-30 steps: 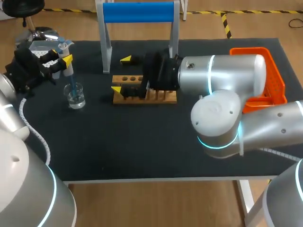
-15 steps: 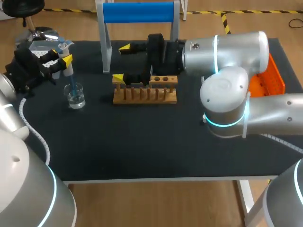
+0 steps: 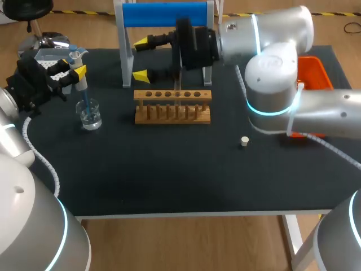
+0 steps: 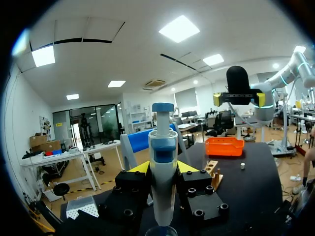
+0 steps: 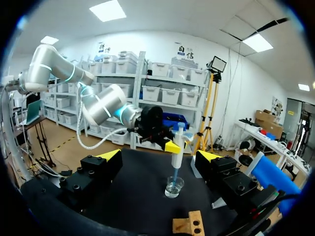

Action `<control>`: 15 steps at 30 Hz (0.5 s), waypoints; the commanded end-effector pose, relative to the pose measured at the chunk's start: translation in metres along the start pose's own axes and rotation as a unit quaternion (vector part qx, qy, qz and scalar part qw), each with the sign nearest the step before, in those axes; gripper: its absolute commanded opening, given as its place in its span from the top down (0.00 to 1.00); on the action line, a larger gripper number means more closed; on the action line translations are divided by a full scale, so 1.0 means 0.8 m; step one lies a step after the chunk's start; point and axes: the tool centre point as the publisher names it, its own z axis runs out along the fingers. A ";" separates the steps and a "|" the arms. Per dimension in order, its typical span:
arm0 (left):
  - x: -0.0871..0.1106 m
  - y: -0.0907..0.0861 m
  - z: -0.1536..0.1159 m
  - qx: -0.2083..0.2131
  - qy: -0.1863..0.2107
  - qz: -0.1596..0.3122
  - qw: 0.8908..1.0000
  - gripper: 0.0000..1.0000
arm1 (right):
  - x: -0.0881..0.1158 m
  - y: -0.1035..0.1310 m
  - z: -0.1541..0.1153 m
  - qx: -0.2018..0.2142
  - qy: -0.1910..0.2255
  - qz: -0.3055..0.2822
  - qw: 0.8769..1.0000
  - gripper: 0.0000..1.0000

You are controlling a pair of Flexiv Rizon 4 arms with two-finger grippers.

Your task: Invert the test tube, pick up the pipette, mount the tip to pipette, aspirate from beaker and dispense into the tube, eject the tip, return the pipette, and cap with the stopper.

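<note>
left gripper (image 3: 77, 64) jaws clamped on pipette (image 3: 82, 83), tip (image 3: 86, 105) in beaker (image 3: 90, 117) | right gripper (image 3: 139, 58) jaws apart, empty, above rack (image 3: 172, 108) | stopper (image 3: 244, 141) on worktop (image 3: 169, 175)

The left fingers (image 3: 79, 71) hold the pipette (image 3: 82, 83), tip (image 3: 87, 105) in the beaker (image 3: 91, 117).

Head view: fixed above and behind, looking steeply down on the whole black table (image 3: 169, 175) from some way off. Left wrist view: set low and very close behind the pipette (image 4: 163, 172), facing across the table toward the wooden rack (image 4: 212, 173), the orange bin (image 4: 224, 146) and the raised right gripper (image 4: 238, 98). Right wrist view: higher and farther back, facing the opposite way toward the beaker (image 5: 173, 187), the same pipette and the left gripper (image 5: 173, 146), sharing rack, pipette and table with the other two.
</note>
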 end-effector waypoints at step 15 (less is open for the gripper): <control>0.001 0.000 0.001 0.001 -0.001 0.000 1.000 1.00 | -0.035 0.032 0.030 -0.031 0.147 0.024 0.988 1.00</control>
